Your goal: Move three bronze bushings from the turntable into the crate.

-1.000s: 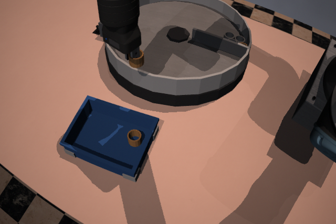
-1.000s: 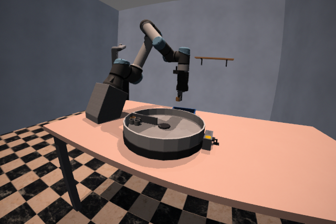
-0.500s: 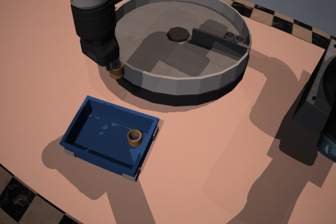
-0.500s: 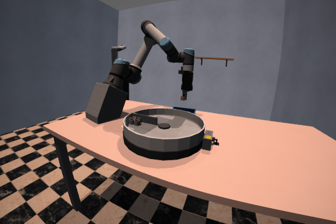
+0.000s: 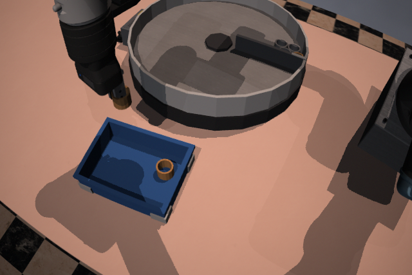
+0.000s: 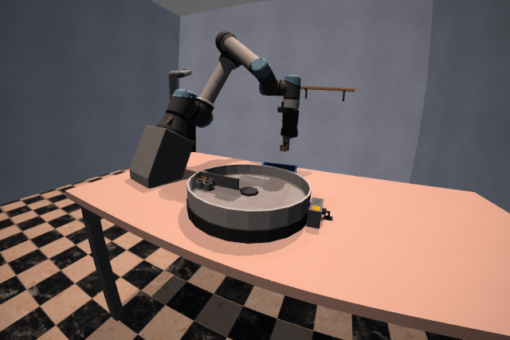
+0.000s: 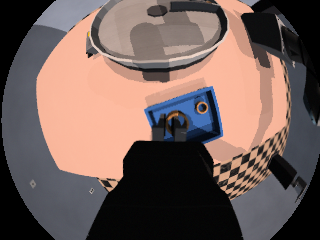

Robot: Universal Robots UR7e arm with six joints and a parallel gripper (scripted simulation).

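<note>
Claw: the gripper, here the claw (image 5: 119, 93) (image 6: 284, 143) (image 7: 168, 120), is closed on one bronze bushing (image 5: 121, 101) (image 6: 283, 148) (image 7: 177, 122), held above the counter; its far finger is partly hidden in the top view.
Crate: blue (image 5: 132, 208) (image 6: 280, 164) (image 7: 217, 111), with a second bronze bushing (image 5: 165, 166) (image 7: 201, 107) upright on its floor; in the exterior view only its upper part shows behind the turntable.
Turntable: grey-walled (image 5: 219, 104) (image 6: 249, 219) (image 7: 160, 65), with a dark central hub (image 5: 218, 42) (image 6: 249, 190) (image 7: 157, 10) and a straight divider (image 5: 266, 53) (image 6: 224, 180) (image 7: 194, 7).
Bushings on turntable: two grey bushings (image 5: 287, 44) (image 6: 203, 184) near the wall, beside the divider; a bronze rim (image 5: 298, 53) (image 6: 202, 178) shows next to them, mostly hidden.
Arm: cut off at the top view's upper edge; its mounting block (image 5: 382, 138) (image 6: 160, 159) is cropped at that view's right.
Count: one crate, one turntable, one divider, one held bushing, one bushing in the crate, two grey bushings and one bronze rim on the turntable.
Counter: salmon-pink (image 5: 232, 198) (image 6: 391, 245) (image 7: 70, 120), crossed by shadows.
Room: blue-grey walls, black-and-tan checkered floor, a bright ceiling panel, and a wall shelf (image 6: 329, 88) behind the arm.
</note>
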